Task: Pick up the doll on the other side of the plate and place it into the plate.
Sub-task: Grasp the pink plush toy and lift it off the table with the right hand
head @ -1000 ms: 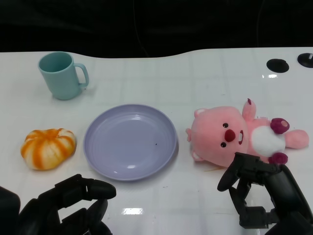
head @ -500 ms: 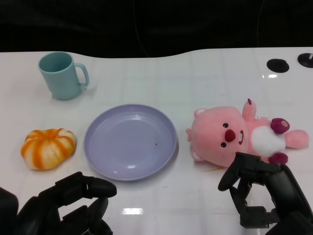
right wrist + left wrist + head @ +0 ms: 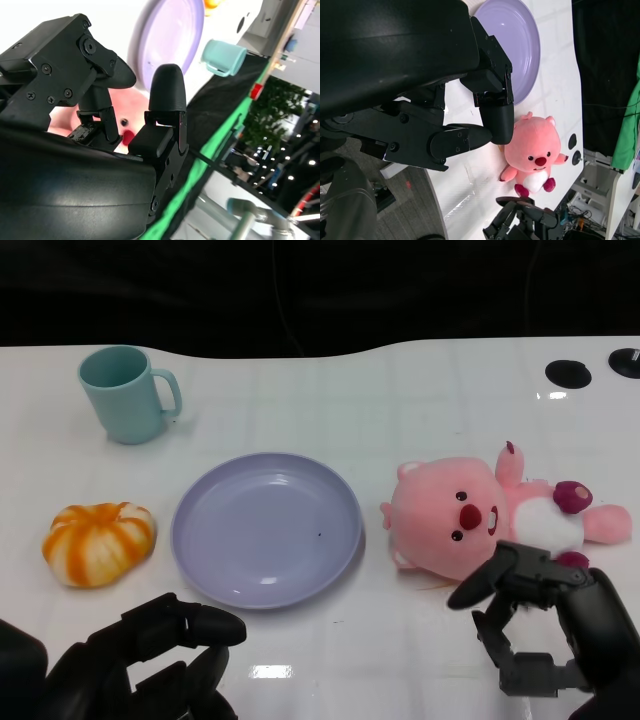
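A pink plush doll (image 3: 480, 515) lies on its back on the white table, just right of the lavender plate (image 3: 266, 528). The left wrist view also shows the doll (image 3: 530, 162) beside the plate (image 3: 517, 45). My right hand (image 3: 545, 625) hovers at the doll's near side, fingers apart and holding nothing; its fingertips (image 3: 470, 595) sit just short of the doll's head. In the right wrist view the doll (image 3: 127, 125) shows between the fingers. My left hand (image 3: 140, 660) hovers at the near left, fingers loosely curled and empty, in front of the plate.
A teal mug (image 3: 128, 393) stands at the far left. An orange-and-white striped pumpkin toy (image 3: 98, 542) lies left of the plate. Two dark round holes (image 3: 567, 372) sit at the table's far right edge.
My right hand has risen slightly, covering more of the doll's lower foot. The left hand barely moved. The doll and plate have not moved.
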Motion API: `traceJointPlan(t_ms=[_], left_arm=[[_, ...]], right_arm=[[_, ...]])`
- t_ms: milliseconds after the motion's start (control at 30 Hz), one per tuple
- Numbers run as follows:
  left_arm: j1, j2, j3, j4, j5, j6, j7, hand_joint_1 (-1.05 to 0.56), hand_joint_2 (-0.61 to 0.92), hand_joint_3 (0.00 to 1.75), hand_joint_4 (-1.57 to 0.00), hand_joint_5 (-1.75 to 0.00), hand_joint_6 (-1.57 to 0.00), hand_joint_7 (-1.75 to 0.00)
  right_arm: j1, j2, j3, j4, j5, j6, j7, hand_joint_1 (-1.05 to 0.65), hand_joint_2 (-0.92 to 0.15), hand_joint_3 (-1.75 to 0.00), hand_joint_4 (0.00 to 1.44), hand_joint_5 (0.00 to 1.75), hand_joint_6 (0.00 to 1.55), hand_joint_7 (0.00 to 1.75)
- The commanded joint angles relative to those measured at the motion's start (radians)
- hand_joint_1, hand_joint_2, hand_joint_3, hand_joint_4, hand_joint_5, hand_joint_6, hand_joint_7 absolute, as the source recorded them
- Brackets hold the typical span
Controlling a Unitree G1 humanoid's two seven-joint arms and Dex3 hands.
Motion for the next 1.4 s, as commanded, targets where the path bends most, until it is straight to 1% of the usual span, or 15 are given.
traceJointPlan(t_ms=[33, 133, 167, 200, 233, 267, 300, 400, 500, 633, 667, 767, 967, 1100, 1400], left_arm=[[0.005, 0.002, 0.001, -0.012, 0.004, -0.002, 0.014, -0.25, 0.92, 0.48, -0.53, -1.64, -0.56, -1.22], [0.007, 0.006, -0.001, -0.012, 0.002, -0.004, 0.01, -0.25, 0.92, 0.48, -0.52, -1.64, -0.55, -1.22], [0.006, 0.008, -0.003, -0.013, 0.003, -0.004, 0.009, -0.25, 0.92, 0.48, -0.52, -1.64, -0.55, -1.22], [0.006, 0.008, -0.004, -0.014, 0.004, -0.004, 0.01, -0.24, 0.92, 0.48, -0.52, -1.65, -0.55, -1.22], [0.006, 0.007, -0.004, -0.014, 0.003, -0.003, 0.011, -0.24, 0.92, 0.48, -0.52, -1.65, -0.55, -1.22], [0.005, 0.007, -0.006, -0.014, 0.004, -0.002, 0.013, -0.24, 0.92, 0.48, -0.52, -1.65, -0.55, -1.22], [0.005, 0.008, -0.008, -0.015, 0.006, -0.002, 0.013, -0.24, 0.92, 0.48, -0.52, -1.65, -0.55, -1.22], [0.004, 0.006, -0.009, -0.013, 0.006, -0.004, 0.014, -0.24, 0.92, 0.49, -0.52, -1.66, -0.55, -1.22], [0.003, 0.007, -0.01, -0.01, 0.006, -0.007, 0.011, -0.25, 0.92, 0.49, -0.51, -1.66, -0.55, -1.22], [0.0, 0.004, -0.013, -0.01, 0.005, -0.001, 0.016, -0.25, 0.92, 0.48, -0.51, -1.66, -0.54, -1.23], [-0.001, 0.004, -0.014, -0.009, 0.006, -0.001, 0.016, -0.25, 0.92, 0.48, -0.51, -1.66, -0.54, -1.23], [-0.001, 0.002, -0.015, -0.01, 0.005, 0.0, 0.018, -0.25, 0.92, 0.48, -0.52, -1.66, -0.55, -1.23], [0.004, -0.001, -0.016, -0.014, 0.005, 0.0, 0.02, -0.24, 0.92, 0.48, -0.51, -1.66, -0.54, -1.24], [0.009, -0.001, -0.016, -0.019, 0.004, -0.003, 0.02, -0.24, 0.92, 0.48, -0.51, -1.66, -0.54, -1.24], [0.016, 0.002, -0.009, -0.028, 0.001, 0.001, 0.021, -0.25, 0.92, 0.48, -0.51, -1.67, -0.54, -1.24]], right_arm=[[0.005, -0.031, -0.014, -0.087, -0.089, 0.059, -0.014, -0.17, -0.51, -0.83, 0.62, 1.22, 0.67, 0.76], [0.01, -0.045, -0.012, -0.163, -0.205, 0.147, -0.012, -0.22, -0.61, -0.56, 0.6, 1.12, 0.66, 0.61], [0.007, -0.056, -0.01, -0.193, -0.264, 0.185, -0.008, -0.29, -0.69, -0.36, 0.58, 1.02, 0.65, 0.48], [0.004, -0.065, -0.007, -0.217, -0.315, 0.214, -0.006, -0.32, -0.75, -0.22, 0.57, 0.94, 0.66, 0.38], [-0.003, -0.076, -0.005, -0.238, -0.366, 0.241, -0.004, -0.35, -0.79, -0.14, 0.55, 0.89, 0.66, 0.32], [-0.012, -0.089, -0.003, -0.251, -0.412, 0.257, -0.005, -0.38, -0.81, -0.08, 0.5, 0.84, 0.65, 0.26], [-0.02, -0.101, -0.001, -0.262, -0.451, 0.272, -0.002, -0.4, -0.82, -0.06, 0.47, 0.81, 0.64, 0.23], [-0.052, -0.142, 0.002, -0.296, -0.544, 0.324, 0.038, -0.46, -0.85, -0.03, 0.31, 0.71, 0.56, 0.15], [-0.081, -0.164, 0.004, -0.327, -0.593, 0.38, 0.094, -0.5, -0.86, -0.02, 0.18, 0.66, 0.48, 0.09], [-0.13, -0.199, 0.024, -0.36, -0.693, 0.479, 0.22, -0.55, -0.86, 0.0, 0.03, 0.66, 0.37, 0.02], [-0.139, -0.203, 0.03, -0.368, -0.717, 0.5, 0.25, -0.56, -0.86, 0.0, 0.01, 0.6, 0.33, 0.02], [-0.165, -0.207, 0.046, -0.376, -0.77, 0.546, 0.311, -0.57, -0.83, 0.0, 0.0, 0.48, 0.29, 0.01], [-0.208, -0.21, 0.071, -0.354, -0.826, 0.599, 0.372, -0.54, -0.79, 0.0, 0.0, 0.32, 0.26, 0.01], [-0.233, -0.21, 0.081, -0.325, -0.842, 0.614, 0.382, -0.5, -0.76, 0.0, 0.0, 0.3, 0.28, 0.01], [-0.299, -0.21, 0.106, -0.205, -0.84, 0.639, 0.368, -0.53, -0.8, -0.01, 0.0, 0.31, 0.29, 0.01]])
